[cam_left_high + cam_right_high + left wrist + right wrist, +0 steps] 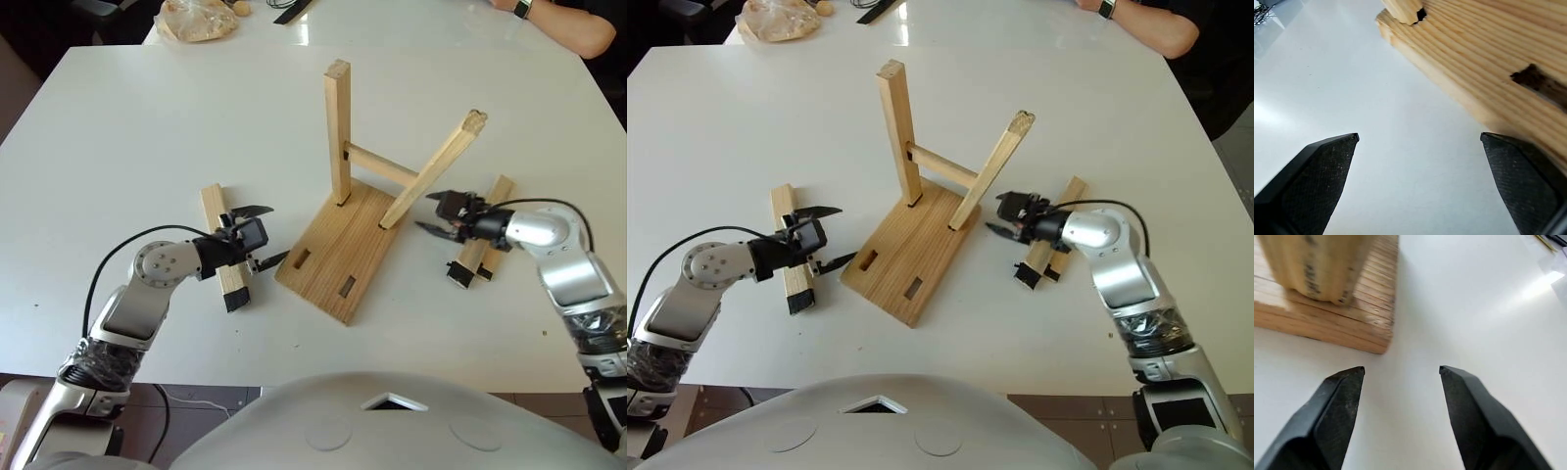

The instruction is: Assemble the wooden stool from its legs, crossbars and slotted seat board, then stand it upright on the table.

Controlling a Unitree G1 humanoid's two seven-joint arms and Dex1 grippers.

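Seat board (pixel 338 250) lies flat on white table (pixel 147 127), approx ctr, slotted face up. Two legs stand in its far slots. The upright leg (pixel 338 127) is on the left side. The tilted leg (pixel 436 166) is on the right, leaning out to the right w/ a rough, chipped top end. Crossbar (pixel 382 164) joins the two partway up. The two near slots (pixel 301 259) show as dark openings in the board.

Left gripper (pixel 277 233) sits low over the table, just left of the board's near-left edge, jaws wide, gripping nothing. In left wrist view its fingers (pixel 1322 171) frame bare table, w/ the board's edge and a slot close ahead, one finger nearly at the edge. That arm's wrist crosses over a loose left piece (pixel 213 204), a wooden stick flat on the table w/ a dark near end.

Right gripper (pixel 423 211) is just right of the board, beside the foot of the tilted leg, jaws half open, holding nothing. In right wrist view its fingers (pixel 1337 406) are apart from the board corner and leg foot ahead, bare table btwn. Behind that gripper, partly under the forearm, lie loose right pieces (pixel 497 191), two sticks side by side w/ dark near ends.

Crumpled plastic bag (pixel 199 20) sits at the table's far-left edge, well apart from the stool parts
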